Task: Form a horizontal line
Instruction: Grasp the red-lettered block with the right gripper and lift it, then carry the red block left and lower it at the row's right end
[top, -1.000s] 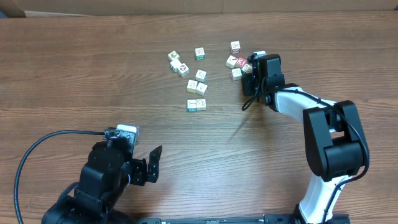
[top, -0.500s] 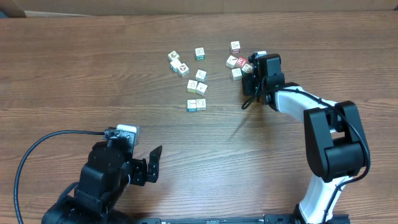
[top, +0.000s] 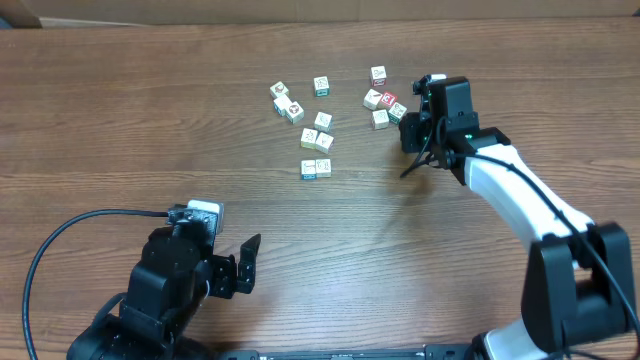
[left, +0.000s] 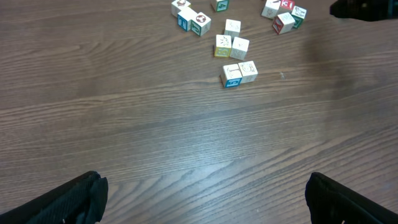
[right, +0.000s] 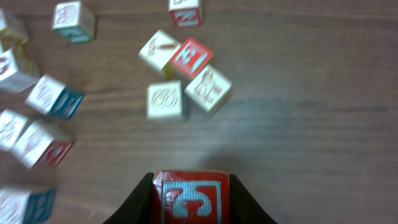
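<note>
Small cream picture cubes lie loose on the far middle of the wooden table (top: 150, 130); no straight row of four shows. Two cubes (top: 316, 168) sit edge to edge, and they also show in the left wrist view (left: 239, 73). A cluster of several cubes (top: 384, 103) lies just left of my right gripper (top: 412, 118). In the right wrist view my right gripper (right: 191, 180) is shut on a red cube with a blue print (right: 190, 200), held above the table near that cluster (right: 183, 74). My left gripper (top: 245, 265) is open and empty at the near left (left: 202, 205).
More loose cubes lie at the far centre-left (top: 287, 100) and centre (top: 318, 130), and one stands alone at the back (top: 378, 75). A black cable (top: 60, 245) loops at the near left beside the left arm.
My right gripper has risen beside the cluster, lifting the cube it holds. The left arm and the loose cubes have not moved.
</note>
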